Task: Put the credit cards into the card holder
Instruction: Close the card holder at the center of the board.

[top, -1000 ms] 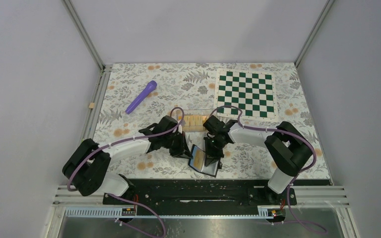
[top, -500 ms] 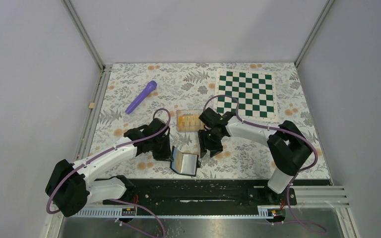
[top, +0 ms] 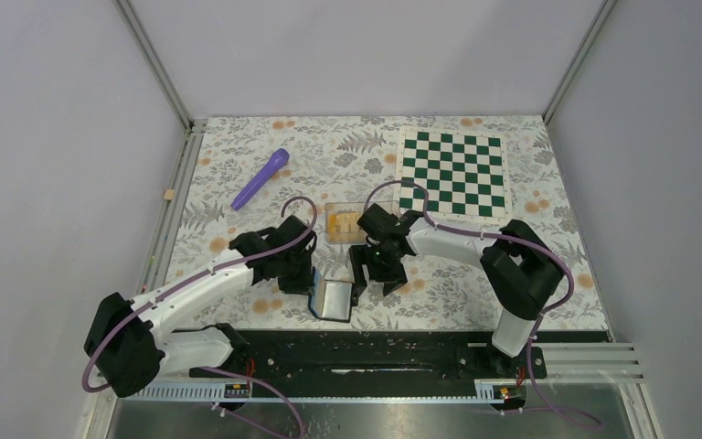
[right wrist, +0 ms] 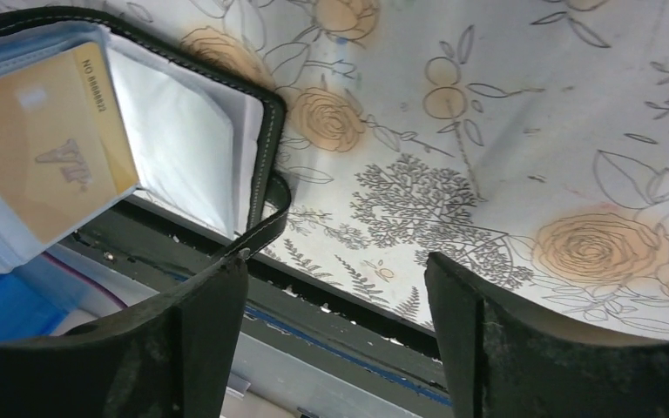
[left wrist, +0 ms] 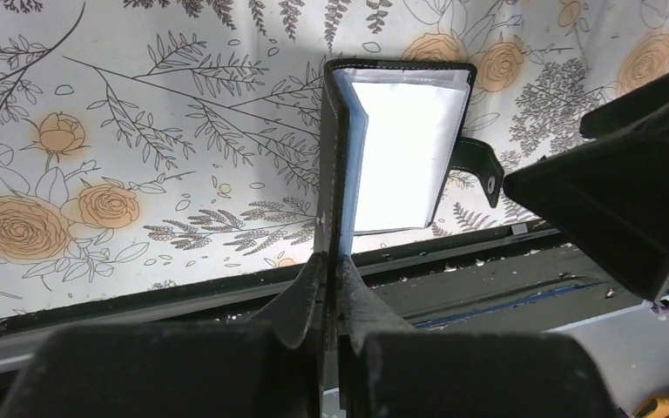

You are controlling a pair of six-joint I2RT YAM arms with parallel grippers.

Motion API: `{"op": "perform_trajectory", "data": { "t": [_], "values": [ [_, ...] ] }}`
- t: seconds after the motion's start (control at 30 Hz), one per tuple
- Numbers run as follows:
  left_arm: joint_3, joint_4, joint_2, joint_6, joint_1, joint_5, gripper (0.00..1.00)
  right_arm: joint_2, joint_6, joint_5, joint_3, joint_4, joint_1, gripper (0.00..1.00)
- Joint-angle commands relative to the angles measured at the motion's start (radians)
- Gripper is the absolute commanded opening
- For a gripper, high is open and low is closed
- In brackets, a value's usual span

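Observation:
The card holder (top: 335, 300), a black wallet with pale glossy pockets, stands open near the table's front edge. My left gripper (left wrist: 333, 261) is shut on the edge of its left cover (left wrist: 331, 157). Its snap tab (left wrist: 479, 170) hangs out to the right. One yellow credit card (right wrist: 48, 165) sits in a pocket of the card holder (right wrist: 266, 131). My right gripper (right wrist: 340, 296) is open and empty, just right of the wallet, its left finger close to the tab (right wrist: 261, 228). More credit cards (top: 342, 224) lie in a clear box behind both grippers.
A purple marker (top: 260, 178) lies at the back left and a green checkerboard (top: 452, 172) at the back right. The black rail (top: 375, 346) at the table's front edge runs just below the wallet. Flowered cloth (top: 475, 274) covers the table.
The right gripper opened, letting go of the card now in the wallet, and shifted left. The left gripper carried the wallet left.

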Motion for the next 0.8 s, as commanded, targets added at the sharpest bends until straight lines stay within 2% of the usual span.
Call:
{"op": "perform_trajectory", "data": {
  "t": [0.0, 0.13, 0.37, 0.6, 0.77],
  "values": [
    [0.041, -0.014, 0.017, 0.003, -0.014, -0.042, 0.00, -0.032, 0.012, -0.036, 0.039, 0.022, 0.036, 0.82],
    [0.041, -0.014, 0.019, -0.001, -0.022, -0.045, 0.00, -0.007, 0.011, -0.025, 0.073, 0.010, 0.062, 0.83],
    [0.048, -0.024, 0.019, -0.003, -0.025, -0.045, 0.00, 0.044, 0.000, 0.020, 0.146, -0.052, 0.092, 0.71],
    [0.056, -0.030, 0.031, 0.001, -0.027, -0.044, 0.00, 0.081, -0.032, 0.121, 0.197, -0.163, 0.105, 0.48],
    [0.069, -0.030, 0.040, -0.001, -0.030, -0.067, 0.02, 0.073, -0.043, 0.113, 0.179, -0.156, 0.105, 0.21]
  ]
}}
